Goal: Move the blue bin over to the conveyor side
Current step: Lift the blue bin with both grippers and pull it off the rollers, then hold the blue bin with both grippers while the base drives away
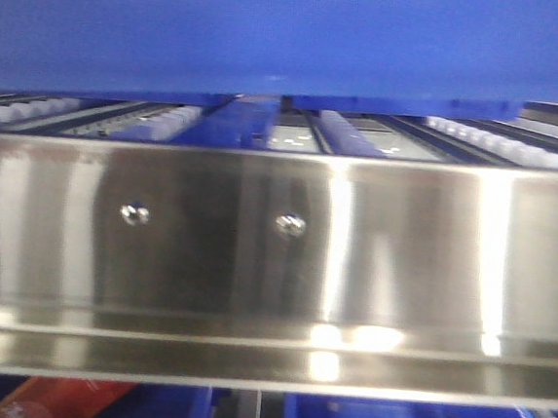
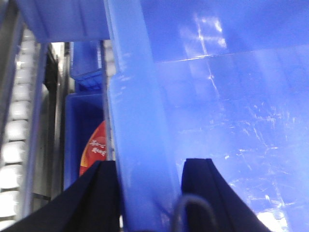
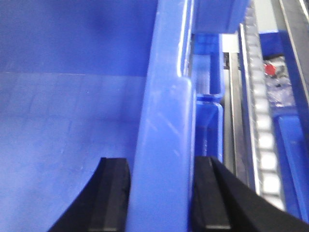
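Observation:
The blue bin (image 1: 294,34) fills the top of the front view, its underside hanging above the rollers. In the left wrist view its inside (image 2: 222,121) is bare, and my left gripper (image 2: 149,166) straddles its thick left rim (image 2: 130,111), one black finger (image 2: 104,193) outside and one inside, both pressed on the rim. In the right wrist view my right gripper (image 3: 162,164) clamps the opposite rim (image 3: 166,121) the same way, beside the bin's inner floor (image 3: 72,106). The conveyor side is in view.
A shiny steel rail (image 1: 276,238) with two screws crosses the front view, with white rollers (image 1: 500,140) behind it. Roller tracks (image 2: 14,125) (image 3: 263,140) run beside the bin. Lower blue bins (image 2: 82,121) (image 3: 207,77) sit below, one holding a red-orange packet (image 2: 94,150).

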Controlling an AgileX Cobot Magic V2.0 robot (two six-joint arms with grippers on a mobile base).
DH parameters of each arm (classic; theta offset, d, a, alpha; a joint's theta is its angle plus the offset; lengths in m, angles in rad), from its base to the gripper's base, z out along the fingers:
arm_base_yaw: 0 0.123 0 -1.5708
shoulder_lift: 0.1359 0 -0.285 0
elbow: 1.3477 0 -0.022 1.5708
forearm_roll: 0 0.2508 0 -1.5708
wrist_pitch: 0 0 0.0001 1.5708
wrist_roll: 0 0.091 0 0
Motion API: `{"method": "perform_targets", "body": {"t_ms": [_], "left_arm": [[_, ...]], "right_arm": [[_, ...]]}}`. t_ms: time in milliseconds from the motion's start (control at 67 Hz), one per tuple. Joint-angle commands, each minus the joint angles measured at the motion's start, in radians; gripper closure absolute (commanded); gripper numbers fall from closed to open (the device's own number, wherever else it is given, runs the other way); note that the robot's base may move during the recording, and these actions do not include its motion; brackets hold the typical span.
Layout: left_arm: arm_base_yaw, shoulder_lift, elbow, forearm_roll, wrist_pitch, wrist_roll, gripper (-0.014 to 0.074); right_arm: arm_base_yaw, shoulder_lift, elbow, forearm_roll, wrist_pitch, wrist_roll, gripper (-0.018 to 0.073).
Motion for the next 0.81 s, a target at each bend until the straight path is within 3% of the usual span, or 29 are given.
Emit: {"method": "perform_targets", "body": {"t_ms": [0, 791], "left_arm": [[-0.002, -0.018, -0.016, 0.045, -0.068, 0.019, 0.0605], [-0.002, -0.018, -0.016, 0.045, -0.068, 0.019, 0.0605]], "right_arm": [[-0.008, -0.021, -0.024, -0.067, -0.091, -0.019, 0.0637], [-0.008, -0.021, -0.024, -0.067, -0.093, -0.019, 0.0637]]}}
